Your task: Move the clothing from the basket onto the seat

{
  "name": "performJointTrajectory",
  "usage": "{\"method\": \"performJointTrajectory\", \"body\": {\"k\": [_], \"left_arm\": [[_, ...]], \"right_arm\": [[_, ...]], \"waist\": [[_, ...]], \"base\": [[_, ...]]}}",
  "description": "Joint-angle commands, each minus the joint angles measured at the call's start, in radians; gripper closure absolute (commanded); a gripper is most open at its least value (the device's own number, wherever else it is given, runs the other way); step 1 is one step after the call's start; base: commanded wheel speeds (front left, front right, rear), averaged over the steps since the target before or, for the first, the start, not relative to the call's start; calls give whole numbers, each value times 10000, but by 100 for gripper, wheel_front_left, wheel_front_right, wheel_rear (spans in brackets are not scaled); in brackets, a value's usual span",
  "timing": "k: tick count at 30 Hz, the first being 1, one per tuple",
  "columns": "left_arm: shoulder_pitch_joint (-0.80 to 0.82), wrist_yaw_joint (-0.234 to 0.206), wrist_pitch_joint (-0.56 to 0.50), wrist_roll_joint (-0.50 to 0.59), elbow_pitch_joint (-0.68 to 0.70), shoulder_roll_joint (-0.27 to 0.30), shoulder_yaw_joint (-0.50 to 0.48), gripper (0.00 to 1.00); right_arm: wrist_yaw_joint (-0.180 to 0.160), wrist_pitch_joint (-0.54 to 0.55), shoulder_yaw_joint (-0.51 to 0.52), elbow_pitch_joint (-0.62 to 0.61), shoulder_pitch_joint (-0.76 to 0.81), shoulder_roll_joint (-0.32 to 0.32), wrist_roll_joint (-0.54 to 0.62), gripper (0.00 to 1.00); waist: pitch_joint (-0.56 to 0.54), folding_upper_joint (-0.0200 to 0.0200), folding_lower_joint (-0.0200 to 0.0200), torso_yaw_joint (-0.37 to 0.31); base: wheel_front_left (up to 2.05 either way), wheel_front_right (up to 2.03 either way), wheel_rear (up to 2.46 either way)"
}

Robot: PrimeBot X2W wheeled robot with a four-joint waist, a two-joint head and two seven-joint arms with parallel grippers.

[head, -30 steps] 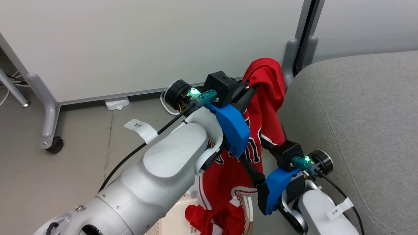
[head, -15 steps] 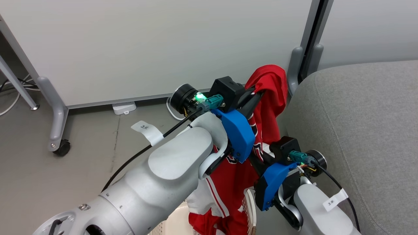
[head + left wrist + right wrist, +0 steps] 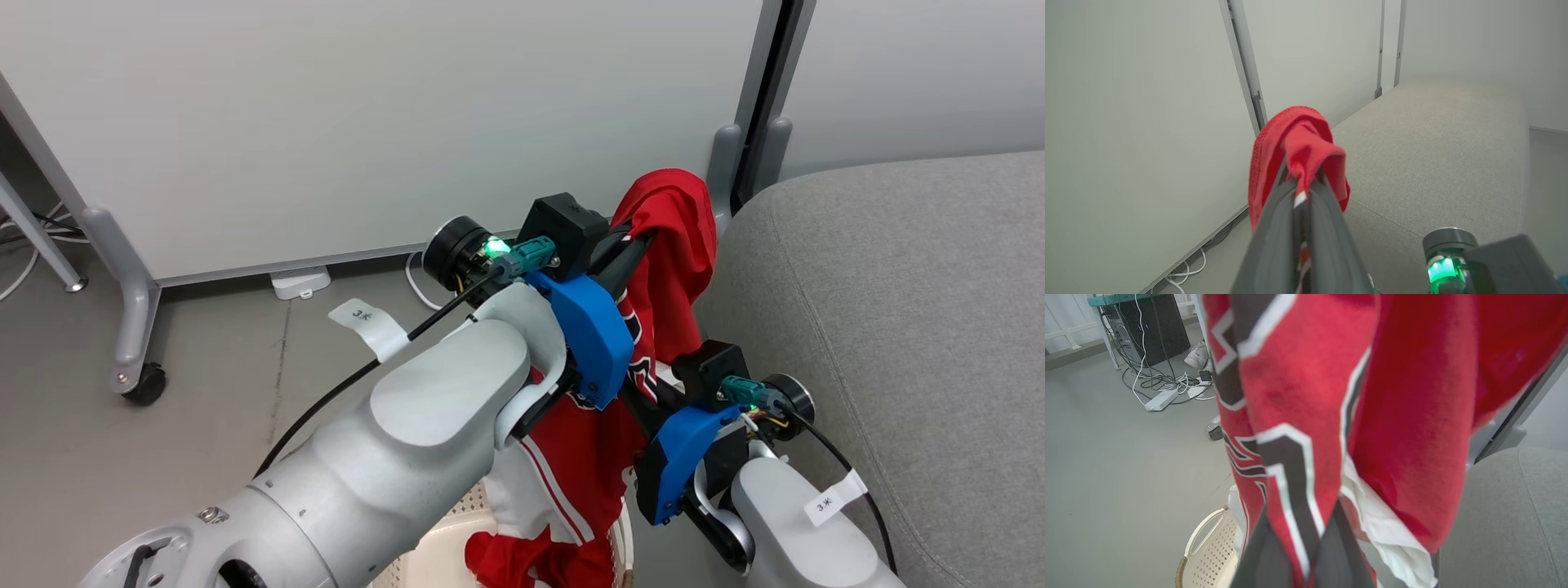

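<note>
Looking at the head view first: the left pincer (image 3: 643,234) is up high with the top of the red jersey (image 3: 678,237) bunched over its tips, right next to the rounded corner of the grey seat (image 3: 898,327). The right pincer (image 3: 642,402) sits lower, and its dark fingers run into the cloth partly behind the left arm's blue cover. The jersey hangs between them above the floor (image 3: 163,457), not on the seat. Its bottom end drops toward the cream basket (image 3: 445,551). There's more red fabric down there, and I can't tell if it's the same garment.

Left wrist view: the left pincer (image 3: 1301,185) has its fingers pressed together on a fold of jersey (image 3: 1294,139), which flops over the tips like a little hood. Behind it the seat (image 3: 1433,155) stretches away beside a white wall panel (image 3: 1147,122).

Right wrist view: the right pincer (image 3: 1301,539) is clamped on the jersey (image 3: 1306,396) too, with cloth squeezed between the two fingers. You can see black, white-edged numeral strokes and a white lining. The basket (image 3: 1208,547) is below at the left, its handle and holes showing, and the seat (image 3: 1502,518) is at the right. A power strip (image 3: 1161,401) and cables lie on the floor further back.
</note>
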State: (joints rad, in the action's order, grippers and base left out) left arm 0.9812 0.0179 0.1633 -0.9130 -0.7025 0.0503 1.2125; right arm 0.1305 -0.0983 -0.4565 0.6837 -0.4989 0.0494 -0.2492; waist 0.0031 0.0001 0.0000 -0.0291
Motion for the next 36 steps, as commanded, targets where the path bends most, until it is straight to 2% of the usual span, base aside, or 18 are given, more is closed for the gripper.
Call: {"method": "performJointTrajectory", "body": {"k": [1,2,3,14,18,21,24,25,29,36], "left_arm": [[142,-40,-6,-95,-58,5,50,69],[159,-52,1,-127,-72,5,70,53],[175,-55,31,-135,-77,5,90,2],[146,-158,289,-363,-194,5,236,0],[-213,-324,767,-338,-282,56,-32,0],[-622,-509,978,-195,-151,331,-394,0],[-1179,-845,1024,354,583,748,-1221,0],[-1179,-845,1024,354,583,748,-1221,0],[-2696,-1132,1019,1513,2059,1487,-2579,0],[-5369,-797,1021,3318,4161,2077,-5099,0]], "right_arm": [[5,-68,-43,50,-189,23,-86,100],[5,-74,-56,63,-207,23,-113,100],[5,-79,-70,79,-220,23,-118,100],[5,-143,-77,195,-339,21,-117,100],[5,-192,133,255,-359,23,-18,100],[5,-205,404,226,-378,21,158,100],[5,-190,607,94,-342,21,385,100],[5,-190,607,94,-342,21,385,100],[5,-150,948,-89,-200,23,617,100],[5,-7,1342,-628,48,21,909,100]], "waist": [[-5,-1,0,-27],[-4,-1,0,-36],[-3,-1,0,-41],[24,-1,0,-33],[65,-1,0,-33],[134,-1,0,-22],[223,-1,0,-69],[223,-1,0,-69],[355,-1,0,-145],[561,-1,0,-284]], "base": [[0,0,0],[0,0,0],[0,0,0],[0,0,0],[0,0,0],[0,0,0],[0,0,0],[0,0,0],[0,0,0],[0,0,0]]}}
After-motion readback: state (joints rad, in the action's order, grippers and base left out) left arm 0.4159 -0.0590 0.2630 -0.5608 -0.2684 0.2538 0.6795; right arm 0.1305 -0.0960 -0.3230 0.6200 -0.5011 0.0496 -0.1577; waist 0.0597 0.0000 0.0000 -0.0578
